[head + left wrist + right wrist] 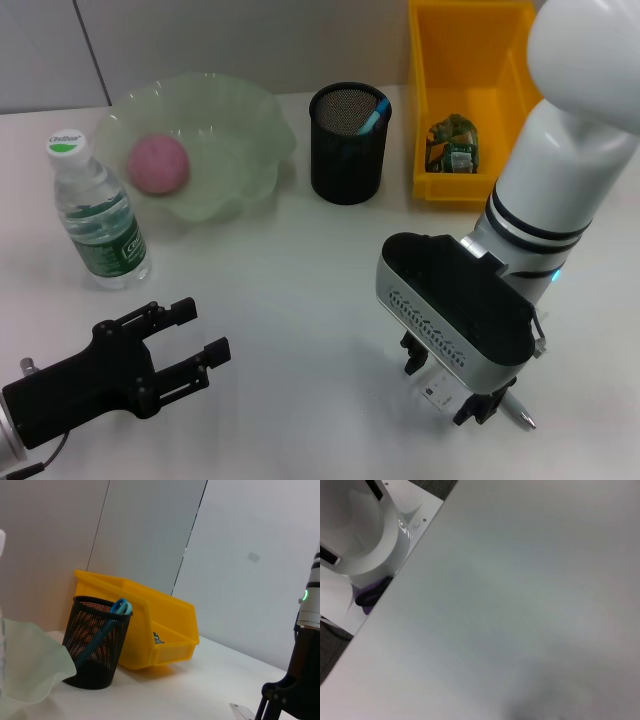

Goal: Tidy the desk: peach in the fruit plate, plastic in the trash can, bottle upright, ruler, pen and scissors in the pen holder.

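Your work surface is a plain white tabletop [300,260], matte and smooth, backed by pale grey wall panels with dark vertical seams.

Toward the far left corner you have the translucent pale green wavy-edged fruit plate [245,130], and the pink round peach [158,163] already lies in it. Just beside the plate, nearer the left edge, the clear plastic water bottle with a white cap and green label [100,215] stands upright. At the middle of the far edge stands the black mesh cylindrical pen holder [348,145]; the blue-handled scissors [372,118] sit in it, handles poking over the rim. To its right, by the far right corner, is the yellow plastic bin serving as trash can [470,60], with a crumpled greenish plastic wrapper [455,143] lying on its floor.

Your left claw [190,345] hovers over the near left part of the tabletop, its black fingers spread apart and holding nothing. Your right claw [470,395] is pointed down at the near right part of the tabletop, over a clear plastic ruler [438,392] and a silver-tipped pen [520,412] lying there; the fingertips show below the wrist housing, spread apart, so it is partly open. The right wrist view shows only bare tabletop, its edge, and the robot's white base [360,525] beyond it.
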